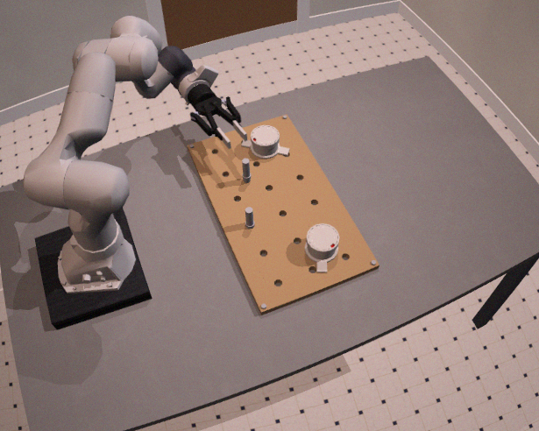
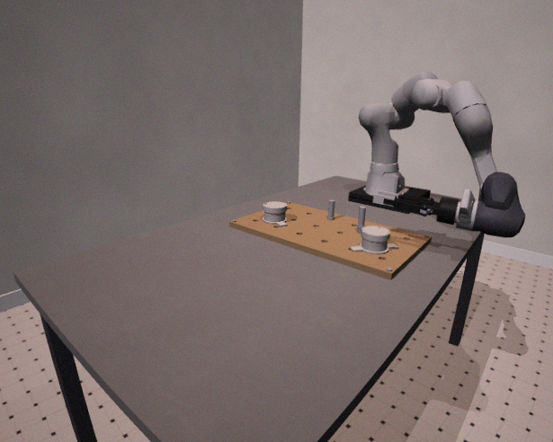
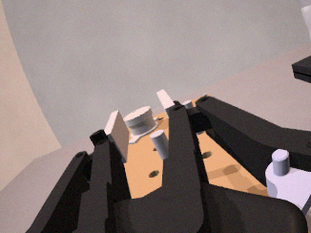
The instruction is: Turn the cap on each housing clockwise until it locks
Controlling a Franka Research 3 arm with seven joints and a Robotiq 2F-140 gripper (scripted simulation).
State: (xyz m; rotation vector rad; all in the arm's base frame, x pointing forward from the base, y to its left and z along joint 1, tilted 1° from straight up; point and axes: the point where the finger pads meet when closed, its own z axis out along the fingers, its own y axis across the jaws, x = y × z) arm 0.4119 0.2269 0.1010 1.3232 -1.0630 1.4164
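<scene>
The far white housing [image 1: 265, 151] [image 2: 375, 243] stands upright on the tan board [image 1: 247, 248] [image 2: 286, 237] [image 3: 143, 164]. Its cap [image 1: 265, 134] has a red mark at the left in the top view. The near housing [image 1: 321, 256] [image 2: 274, 214] [image 3: 141, 126] also stands upright. Its cap [image 1: 322, 236] has a red mark at the lower right in the top view. My gripper [image 1: 236, 139] [image 3: 142, 113] is open and empty, above the far end of the board and left of the far housing in the top view. Its fingers point slantwise over the board.
Two grey upright pegs stand between the housings on the left side of the board: the far peg [image 1: 245, 169] [image 2: 361, 217] [image 3: 159, 143] and the near peg [image 1: 249, 216] [image 2: 331, 208]. Several dark holes and small corner studs mark the board. The arm's black base plate lies left of it.
</scene>
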